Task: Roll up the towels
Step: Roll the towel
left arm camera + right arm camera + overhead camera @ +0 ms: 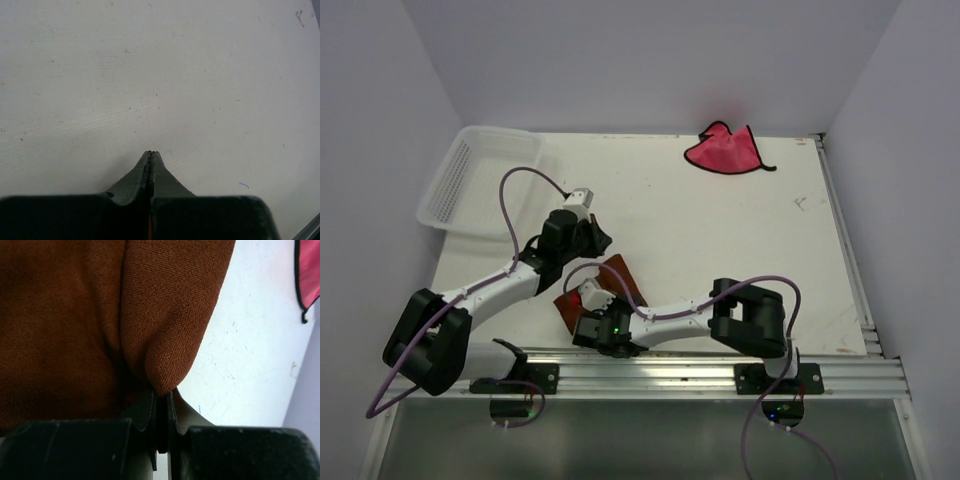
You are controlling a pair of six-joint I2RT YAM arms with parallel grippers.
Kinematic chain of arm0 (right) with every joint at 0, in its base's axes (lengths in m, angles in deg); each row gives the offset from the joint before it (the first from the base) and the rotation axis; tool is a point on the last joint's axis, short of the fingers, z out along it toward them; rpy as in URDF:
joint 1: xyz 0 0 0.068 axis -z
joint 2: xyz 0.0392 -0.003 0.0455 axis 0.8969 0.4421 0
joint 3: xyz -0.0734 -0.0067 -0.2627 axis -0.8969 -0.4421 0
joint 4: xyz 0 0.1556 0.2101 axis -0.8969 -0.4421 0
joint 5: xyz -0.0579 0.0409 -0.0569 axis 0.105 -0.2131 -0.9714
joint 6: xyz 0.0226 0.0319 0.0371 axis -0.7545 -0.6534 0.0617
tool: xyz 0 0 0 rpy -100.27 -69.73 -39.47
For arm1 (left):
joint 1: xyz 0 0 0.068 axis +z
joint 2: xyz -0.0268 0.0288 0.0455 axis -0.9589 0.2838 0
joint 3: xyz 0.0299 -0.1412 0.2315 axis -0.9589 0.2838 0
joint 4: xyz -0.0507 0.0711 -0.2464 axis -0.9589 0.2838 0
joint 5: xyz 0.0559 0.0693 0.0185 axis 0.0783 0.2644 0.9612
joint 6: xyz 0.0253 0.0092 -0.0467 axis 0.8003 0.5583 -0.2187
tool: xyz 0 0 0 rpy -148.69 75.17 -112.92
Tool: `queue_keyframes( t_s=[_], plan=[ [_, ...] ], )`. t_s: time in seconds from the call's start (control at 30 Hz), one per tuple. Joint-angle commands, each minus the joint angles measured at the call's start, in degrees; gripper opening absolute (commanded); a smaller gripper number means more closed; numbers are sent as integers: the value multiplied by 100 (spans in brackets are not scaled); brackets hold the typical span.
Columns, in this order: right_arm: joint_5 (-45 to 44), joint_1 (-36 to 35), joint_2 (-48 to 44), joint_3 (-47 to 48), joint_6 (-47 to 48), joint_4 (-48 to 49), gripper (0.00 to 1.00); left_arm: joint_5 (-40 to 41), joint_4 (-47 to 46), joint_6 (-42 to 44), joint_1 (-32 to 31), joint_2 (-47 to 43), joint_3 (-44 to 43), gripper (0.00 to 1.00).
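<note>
Orange towel (623,275) largely hidden beneath right arm (670,320), pink towel (309,275) cropped at right-wrist view's edge

On the counter (740,260), the basket (470,180) sat at the upper left of the frame. The far towel (723,150) lay upper right, well apart from the near towel (622,277) at lower centre.
</note>
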Motion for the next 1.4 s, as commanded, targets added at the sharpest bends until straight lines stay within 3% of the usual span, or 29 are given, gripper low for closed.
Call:
queue_keyframes(
  t_s=[0.0, 0.23, 0.47, 0.77, 1.0, 1.23, 1.37],
  plan=[
    [-571, -185, 269, 387, 292, -462, 0, 85, 44, -64, 72, -212, -20, 0],
    [-791, -361, 902, 1090, 573, -1042, 0, -109, -105, -143, 81, -256, 103, 0],
    [-343, -475, 1675, 2003, 1232, -1640, 0, -539, -650, -239, 81, -300, 489, 0],
    [-159, -510, 2572, 2733, 1725, -2300, 2, -689, -703, -266, 54, -493, 841, 0],
    [96, -501, 2634, 2946, 1769, -2275, 3, -434, -493, -336, 2, -1283, 1043, 0],
    [387, -387, 2353, 2928, 1576, -2054, 4, -750, -571, -90, -165, -1416, 1184, 0],
    [457, -221, 2143, 2735, 1409, -1940, 4, -269, -168, -133, -271, -1582, 1315, 0]
  ],
)
